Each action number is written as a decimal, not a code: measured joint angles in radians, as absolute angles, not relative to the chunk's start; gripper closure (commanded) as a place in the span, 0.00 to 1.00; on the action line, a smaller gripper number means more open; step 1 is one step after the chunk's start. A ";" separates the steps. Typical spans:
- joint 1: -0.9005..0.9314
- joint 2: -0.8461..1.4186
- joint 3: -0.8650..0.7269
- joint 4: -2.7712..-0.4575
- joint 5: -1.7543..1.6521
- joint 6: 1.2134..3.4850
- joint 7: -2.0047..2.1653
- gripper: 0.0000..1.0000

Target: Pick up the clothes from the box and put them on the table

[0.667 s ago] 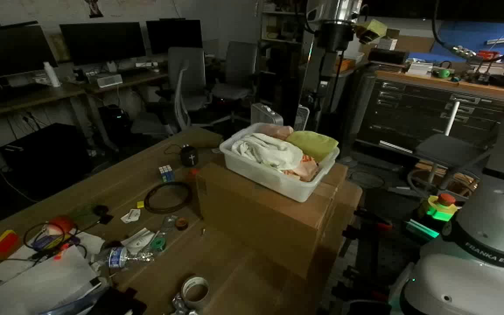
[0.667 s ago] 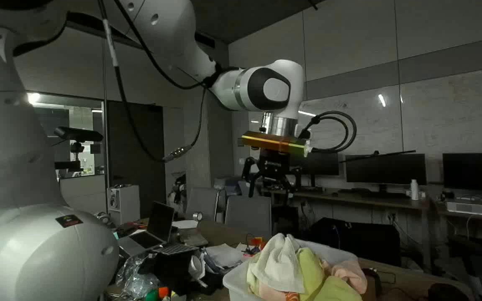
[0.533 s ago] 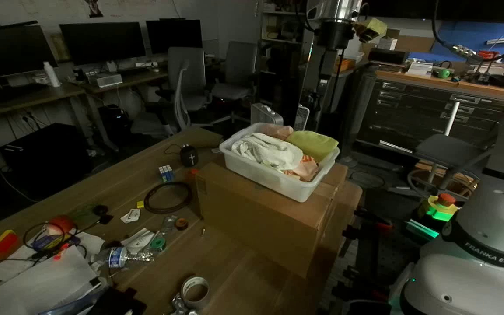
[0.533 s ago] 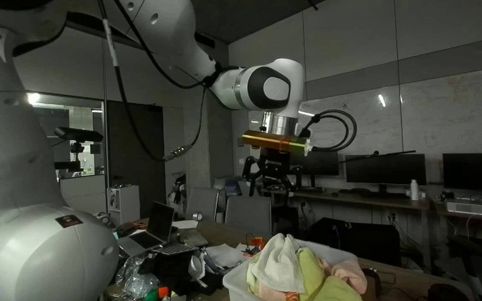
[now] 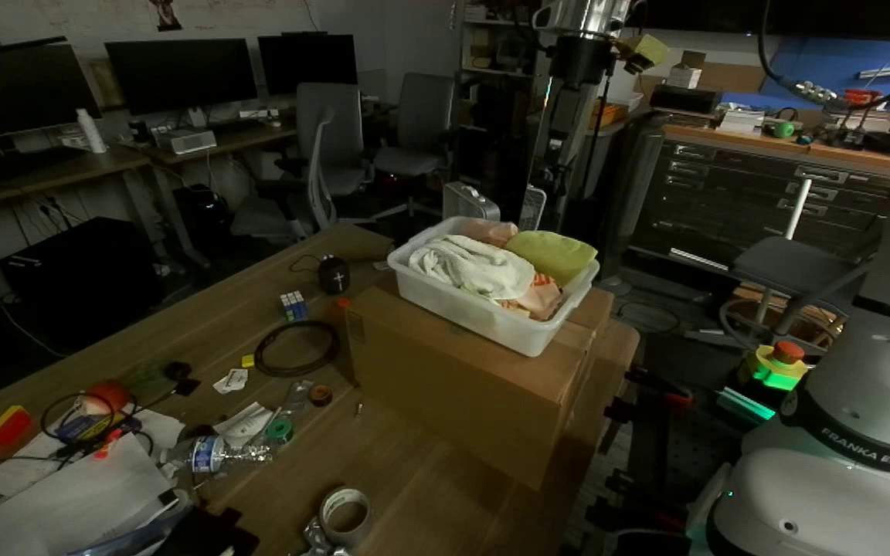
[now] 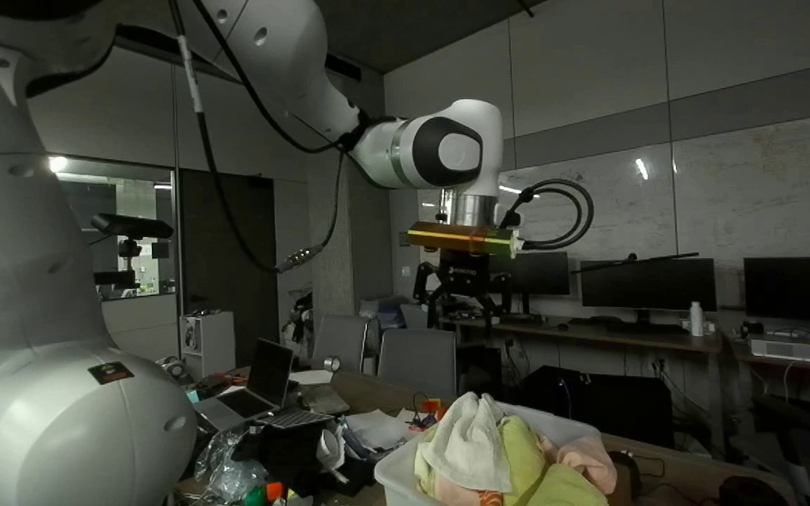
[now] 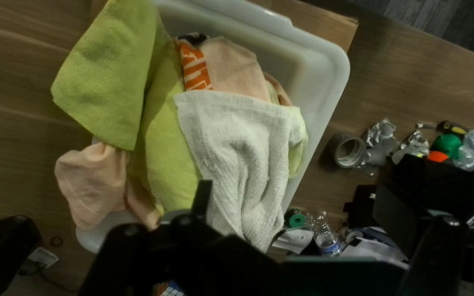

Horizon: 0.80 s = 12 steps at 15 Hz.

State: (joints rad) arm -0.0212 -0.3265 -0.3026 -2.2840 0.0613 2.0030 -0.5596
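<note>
White Franka Emika arm (image 6: 292, 77): black band (image 5: 850, 442) with pale lettering, looped black cables (image 6: 545, 245), silver wrist collar (image 6: 472, 209), black jaws.

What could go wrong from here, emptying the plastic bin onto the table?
The white cloth overlaps the peach cloth with orange print, so both might lift together.
The plastic bin sits on a cardboard box and could slide if tugged.
A trailing cloth could catch the bottle or tape roll on the table.
</note>
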 measured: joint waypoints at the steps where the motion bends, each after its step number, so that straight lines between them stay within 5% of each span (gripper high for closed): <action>1: -0.022 -0.318 -0.288 -2.283 0.060 2.037 -0.547 0.00; 12: -0.022 -0.104 -0.164 -2.247 -0.026 2.350 -0.414 0.00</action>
State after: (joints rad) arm -0.0223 -0.1038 -0.1640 -2.2474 -0.0260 2.3505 -0.4142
